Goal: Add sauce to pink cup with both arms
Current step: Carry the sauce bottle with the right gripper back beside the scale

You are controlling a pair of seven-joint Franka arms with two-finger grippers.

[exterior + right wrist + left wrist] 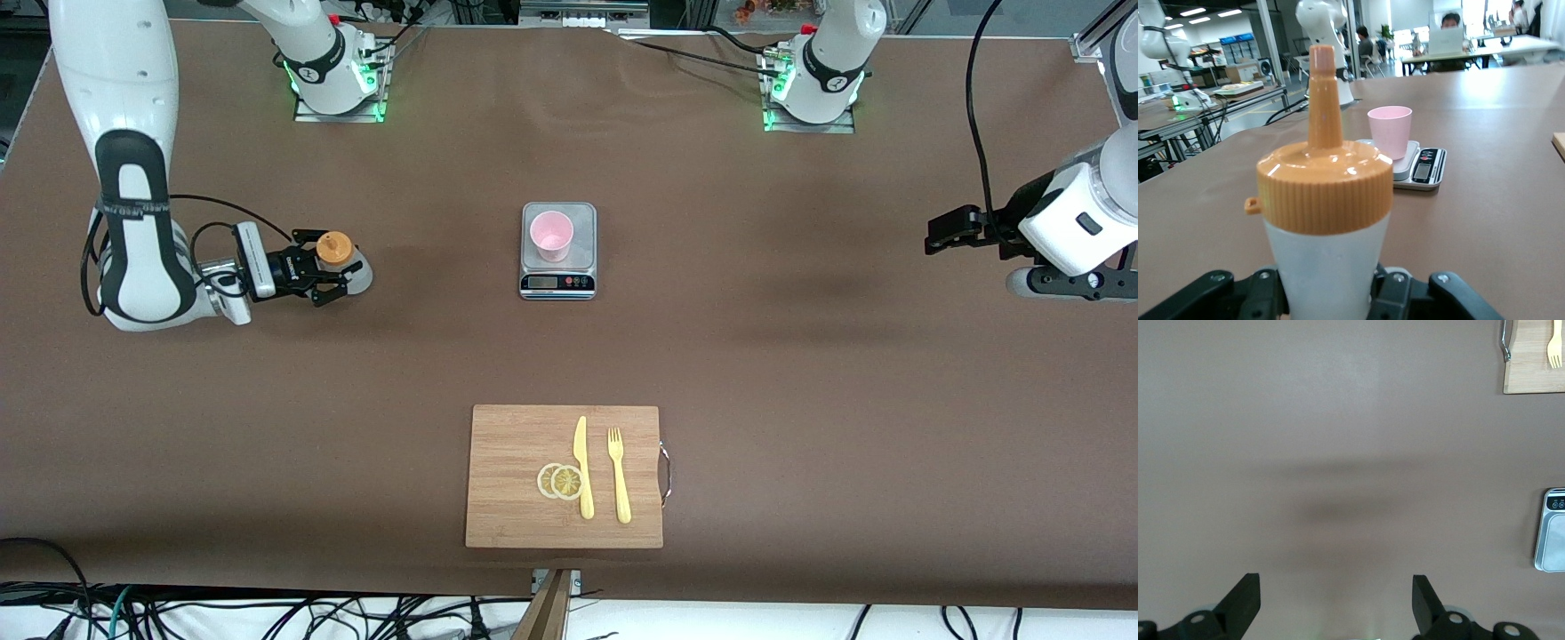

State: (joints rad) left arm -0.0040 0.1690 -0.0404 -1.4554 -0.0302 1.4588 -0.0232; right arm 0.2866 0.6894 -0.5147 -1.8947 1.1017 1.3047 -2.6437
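One pink cup (551,235) stands on the one scale (557,280) mid-bench, and nearer the front camera than the scale lies a board (507,498) with one knife (582,467), one fork (619,476) and two lemon slices (560,481). Toward the right arm's end from the scale, the right gripper (327,271) is clenched on the one upright sauce bottle (342,262), with bare bench between bottle and cup. The left gripper (1335,603) waits spread wide and empty over bare bench toward the left arm's end from the scale.

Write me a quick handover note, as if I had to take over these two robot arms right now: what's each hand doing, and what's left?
Right gripper: shut on the sauce bottle, upright at the right arm's end of the table.
Left gripper: open, holding nothing, waiting over bare table at the left arm's end.
Pink cup: upright on the scale at mid-table; no sauce visible in it.
Done: bottle gripped.
Left: set the bottle down at the right arm's end and let go.
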